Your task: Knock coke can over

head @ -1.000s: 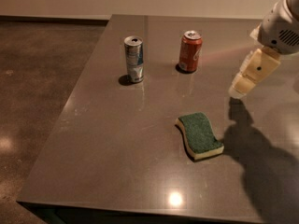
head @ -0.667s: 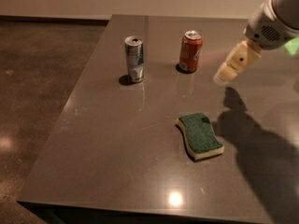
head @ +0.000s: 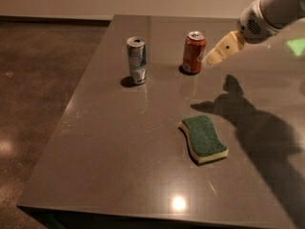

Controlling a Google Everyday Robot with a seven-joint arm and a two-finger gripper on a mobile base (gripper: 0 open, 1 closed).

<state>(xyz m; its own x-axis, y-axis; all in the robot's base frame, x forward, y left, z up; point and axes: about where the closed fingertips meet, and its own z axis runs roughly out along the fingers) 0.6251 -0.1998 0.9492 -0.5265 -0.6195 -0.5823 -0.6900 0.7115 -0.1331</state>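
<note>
The coke can [head: 193, 52], red-orange with a silver top, stands upright on the grey table [head: 119, 142] near its far side. My gripper [head: 213, 57] comes in from the upper right on a white arm. Its cream fingertip sits just right of the can, a small gap away, at or a little above the height of the can's top.
A silver-and-blue can [head: 137, 60] stands upright left of the coke can. A green-topped sponge [head: 203, 138] lies nearer the front, right of centre. The table's left edge drops to a brown floor [head: 38, 80]. A green light patch [head: 296, 46] shows at the right.
My gripper has moved left and towards the far side, from well right of the coke can to just beside it. The cans and sponge have not moved.
</note>
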